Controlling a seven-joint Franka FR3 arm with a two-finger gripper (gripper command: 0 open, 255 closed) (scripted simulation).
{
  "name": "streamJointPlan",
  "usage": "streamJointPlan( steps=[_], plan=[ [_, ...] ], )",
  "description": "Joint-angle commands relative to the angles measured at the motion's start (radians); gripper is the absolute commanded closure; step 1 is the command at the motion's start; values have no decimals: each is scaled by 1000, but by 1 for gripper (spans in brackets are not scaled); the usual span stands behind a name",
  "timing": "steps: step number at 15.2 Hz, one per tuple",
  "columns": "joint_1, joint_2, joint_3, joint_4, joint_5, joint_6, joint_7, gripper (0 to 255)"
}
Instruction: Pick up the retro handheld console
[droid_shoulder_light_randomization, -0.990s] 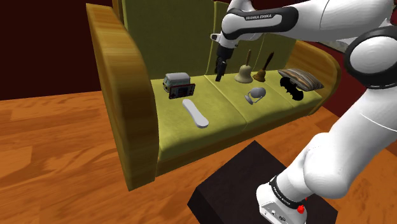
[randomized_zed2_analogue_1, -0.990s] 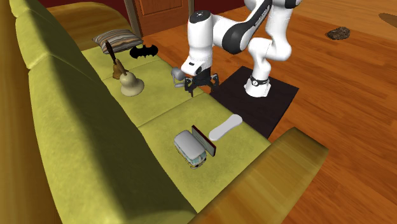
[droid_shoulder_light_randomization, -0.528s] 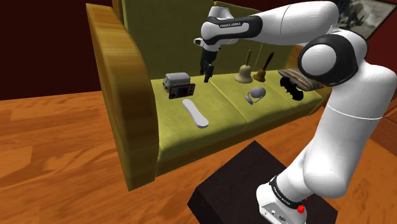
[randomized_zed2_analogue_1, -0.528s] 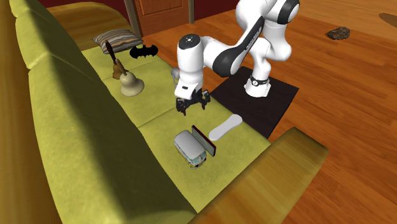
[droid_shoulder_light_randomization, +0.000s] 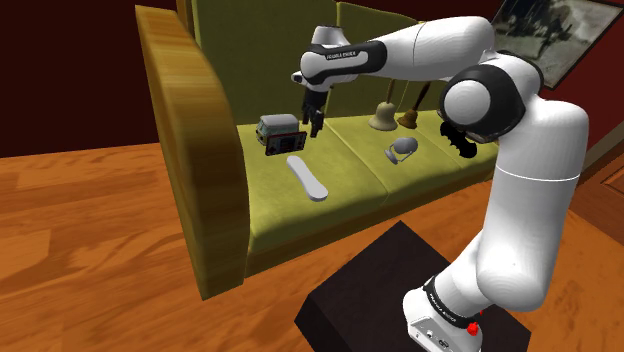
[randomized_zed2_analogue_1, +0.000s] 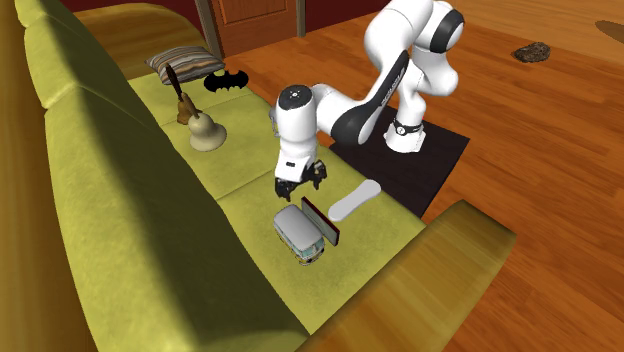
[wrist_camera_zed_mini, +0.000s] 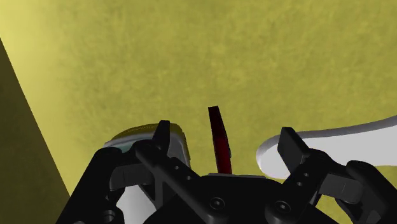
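An olive-yellow sofa carries a small toy van on its seat, at the end by the wood-grained armrest, and everything else is placed from that van. The white Franka arm rises from its dark stand, which sits on the wooden floor well apart from the van, and stretches across the seat towards it. A striped cushion lies at the seat's far end from the van. Near the van, towards the seat's front edge, lies a white oblong slab with rounded ends. The black gripper hangs just beside the van and a little above it, pointing down; its fingers are spread apart and clasp nothing. The retro handheld console (a thin, dark red slab) stands on edge against the van's side, and from the wrist its narrow edge shows between the fingers, touching neither. Two handbells, one pale and one brown, stand between the van and the cushion.
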Motion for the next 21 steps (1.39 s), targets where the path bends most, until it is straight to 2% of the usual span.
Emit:
streamJointPlan(
  steps=[1,3,4,13,21],
  plan=[
    [-1,13,2,-8,3,21,-1,0],
    [-1,15,2,-12,4,27,-2,0],
    [0,14,2,-14,4,28,-1,255],
    [-1,15,2,-12,4,27,-2,255],
    [0,-19,-3,45,-6,-64,2,255]
  ],
)
